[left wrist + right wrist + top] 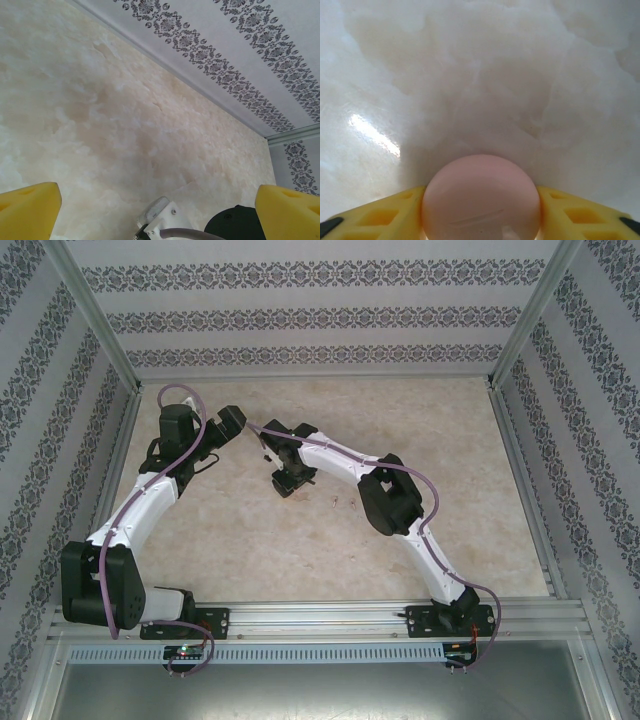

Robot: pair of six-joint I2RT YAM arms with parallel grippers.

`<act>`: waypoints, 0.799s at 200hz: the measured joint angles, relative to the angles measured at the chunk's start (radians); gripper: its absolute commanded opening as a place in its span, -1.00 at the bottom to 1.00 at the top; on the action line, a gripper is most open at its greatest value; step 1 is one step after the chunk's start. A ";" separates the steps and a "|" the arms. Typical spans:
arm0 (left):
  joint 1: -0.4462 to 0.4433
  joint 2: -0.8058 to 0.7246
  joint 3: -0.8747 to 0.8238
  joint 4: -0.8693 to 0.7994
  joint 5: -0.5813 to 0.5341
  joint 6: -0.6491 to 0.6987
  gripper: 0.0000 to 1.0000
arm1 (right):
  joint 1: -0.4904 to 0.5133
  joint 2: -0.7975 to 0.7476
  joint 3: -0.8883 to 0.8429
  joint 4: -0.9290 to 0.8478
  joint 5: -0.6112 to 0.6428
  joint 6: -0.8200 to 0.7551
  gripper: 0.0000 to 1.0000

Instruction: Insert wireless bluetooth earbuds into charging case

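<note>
Right tool (481, 194) reaches out to the middle of the bench (470, 500), a little left of centre. Wrist view: a round pale pink case (480, 182) sits between its yellow fingers (380, 216), closed lid up, a faint seam line across it. The fingers meet the case on both sides, so the tool is narrowed onto it. Cannot tell whether the case rests on the bench or is lifted clear. From above, the tool covers the case. Left tool (157, 195) is left of centre, near the right arm's (162, 217) wrist. Its yellow pads (30, 207) are spread wide with nothing between them, over bare marbled bench. Patterned wall (225, 45) lies beyond.
</note>
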 measured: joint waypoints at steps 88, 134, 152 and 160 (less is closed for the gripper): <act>0.000 0.000 -0.018 0.024 0.047 -0.002 0.99 | -0.050 -0.110 -0.161 0.076 -0.063 0.103 -0.33; 0.000 0.013 -0.104 0.142 0.116 -0.002 0.99 | -0.128 -0.314 -0.320 0.153 -0.082 0.252 -0.33; -0.001 0.034 -0.148 0.228 0.172 -0.003 0.99 | -0.163 -0.402 -0.372 0.196 -0.083 0.322 -0.33; -0.003 0.048 -0.163 0.270 0.200 -0.006 0.99 | -0.177 -0.439 -0.393 0.218 -0.083 0.357 -0.33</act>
